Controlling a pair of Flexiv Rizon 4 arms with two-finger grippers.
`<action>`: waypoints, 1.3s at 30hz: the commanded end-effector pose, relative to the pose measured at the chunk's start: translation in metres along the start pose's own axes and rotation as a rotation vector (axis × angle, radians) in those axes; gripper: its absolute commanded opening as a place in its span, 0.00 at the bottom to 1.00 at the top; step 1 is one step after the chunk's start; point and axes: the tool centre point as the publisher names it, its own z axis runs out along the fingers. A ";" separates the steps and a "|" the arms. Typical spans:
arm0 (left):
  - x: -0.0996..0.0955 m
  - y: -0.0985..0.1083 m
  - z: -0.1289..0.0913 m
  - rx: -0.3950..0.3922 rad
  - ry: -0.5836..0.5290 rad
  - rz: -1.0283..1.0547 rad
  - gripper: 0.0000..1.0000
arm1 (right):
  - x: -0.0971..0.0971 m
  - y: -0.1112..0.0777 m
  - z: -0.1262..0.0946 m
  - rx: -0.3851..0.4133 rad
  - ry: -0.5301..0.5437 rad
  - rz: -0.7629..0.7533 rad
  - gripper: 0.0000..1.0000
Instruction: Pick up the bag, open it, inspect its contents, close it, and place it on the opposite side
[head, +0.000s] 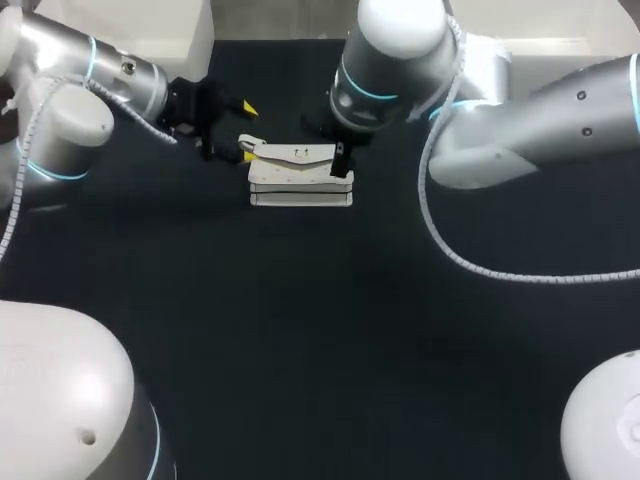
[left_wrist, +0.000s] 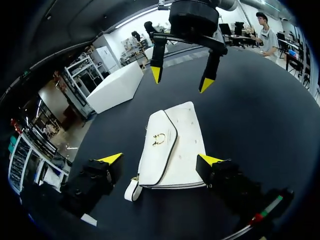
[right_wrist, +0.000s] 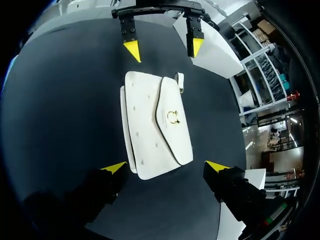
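- State: the bag lies flat on the table, far of the middle and a little to the left. Its flap is shut and its clasp faces up. It is not lifted yet.
- Left gripper: the fingers are spread wide at the bag's left end, 1 to each side of it, and hold nothing. I cannot tell whether a tip touches the bag.
- Right gripper: the fingers are spread wide over the bag's right end and hold nothing.
- Risk 1, push instead of pinch: the bag is low and flat with a smooth face. If you close the fingers too high, they will likely skate over it or shove it along the table.
- Risk 2, gripper contact: the 2 grippers face each other across 1 short bag. If both close in together, the fingertips could meet, so move 1 arm at a time.
- Risk 3, flap-only grasp: if the fingers catch only the flap, the clasp may give on the lift. The body would then drop open and could spill its contents.
- Risk 4, snag: the strap tab sticks out at the left end beside your left fingers. It could hook a tip and drag the bag askew.
- Risk 5, blind spot: in the head view 1 of the right fingers barely shows against the dark table. Judge that grasp from the wrist views.
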 end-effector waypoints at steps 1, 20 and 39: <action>-0.001 0.001 -0.014 -0.029 0.111 -0.042 1.00 | -0.011 0.003 -0.007 0.020 0.155 0.004 1.00; 0.002 0.006 -0.018 -0.097 0.134 -0.092 1.00 | -0.017 0.000 -0.009 0.027 0.261 0.073 1.00; 0.020 -0.003 -0.031 -0.218 -0.020 -1.169 1.00 | -0.032 -0.051 -0.011 0.032 0.534 1.160 1.00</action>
